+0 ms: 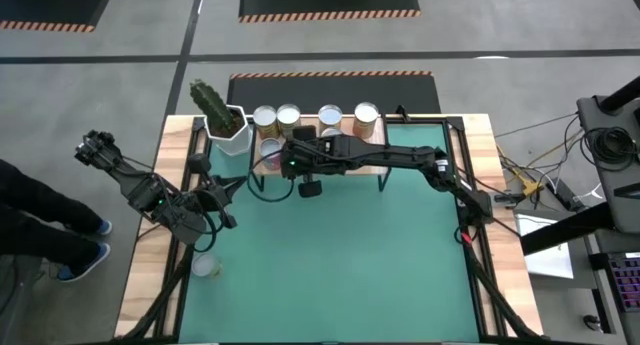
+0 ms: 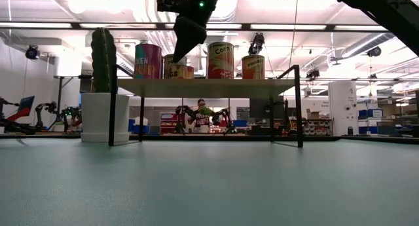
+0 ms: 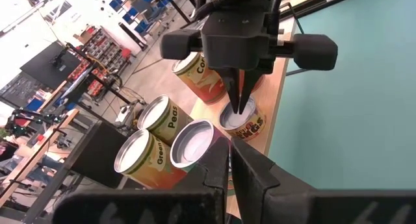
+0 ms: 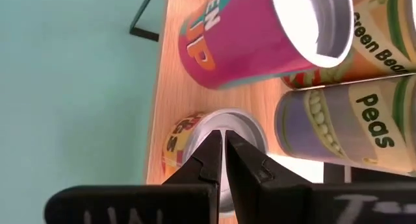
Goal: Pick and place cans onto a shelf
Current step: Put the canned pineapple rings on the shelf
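The shelf, a light-wood board on black legs, stands at the table's far edge with several cans on it. Among them are a corn can, a pink can, a peas can and a short yellow-labelled can near the shelf's front left corner. My right gripper reaches in from the right and is shut right over that short can's silver top. My left gripper is shut on nothing and hangs over the table's left side, pointing at the shelf. My right gripper's shut fingertips slant down over the short can's silver top. Whether they touch it I cannot tell. Nothing is between the fingers, and the can stands upright on the shelf board.
A white pot with a green cactus stands on the table just left of the shelf. A small pale round thing lies on the green mat near the left edge. A person's legs show beyond the table's left side.
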Robot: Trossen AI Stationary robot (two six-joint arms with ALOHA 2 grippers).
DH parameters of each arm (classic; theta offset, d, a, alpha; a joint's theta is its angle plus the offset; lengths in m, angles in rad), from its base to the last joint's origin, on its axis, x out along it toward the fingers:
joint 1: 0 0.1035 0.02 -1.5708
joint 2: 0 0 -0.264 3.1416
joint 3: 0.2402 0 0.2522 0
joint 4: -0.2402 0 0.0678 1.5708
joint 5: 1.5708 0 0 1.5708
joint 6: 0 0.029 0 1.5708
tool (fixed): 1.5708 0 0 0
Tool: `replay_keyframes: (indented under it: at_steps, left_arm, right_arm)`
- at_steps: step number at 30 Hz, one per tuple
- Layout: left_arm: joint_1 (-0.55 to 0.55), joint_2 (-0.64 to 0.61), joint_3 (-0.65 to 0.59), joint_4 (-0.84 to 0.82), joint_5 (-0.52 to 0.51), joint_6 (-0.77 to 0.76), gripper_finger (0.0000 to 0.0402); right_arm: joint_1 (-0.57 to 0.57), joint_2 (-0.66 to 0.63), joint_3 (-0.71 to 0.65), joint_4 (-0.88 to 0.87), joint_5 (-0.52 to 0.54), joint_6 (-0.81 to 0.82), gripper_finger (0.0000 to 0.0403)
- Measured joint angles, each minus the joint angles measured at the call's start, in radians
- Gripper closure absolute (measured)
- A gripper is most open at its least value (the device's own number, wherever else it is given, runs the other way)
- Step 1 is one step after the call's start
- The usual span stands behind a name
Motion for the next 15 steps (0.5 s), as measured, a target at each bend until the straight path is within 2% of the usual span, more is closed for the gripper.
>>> replay_keyframes:
  at_steps: [8, 15]
  left_arm:
    - [0.0, 0.0, 0.0, 0.0, 0.0, 0.0, 0.0402]
    - [0.0, 0.0, 0.0, 0.0, 0.0, 0.0, 0.0402]
  right_arm:
    - [0.0, 0.001, -0.006, -0.018, -0.052, 0.002, 0.0394]
    - [-0.001, 0.002, -0.006, -0.075, -0.042, -0.006, 0.0394]
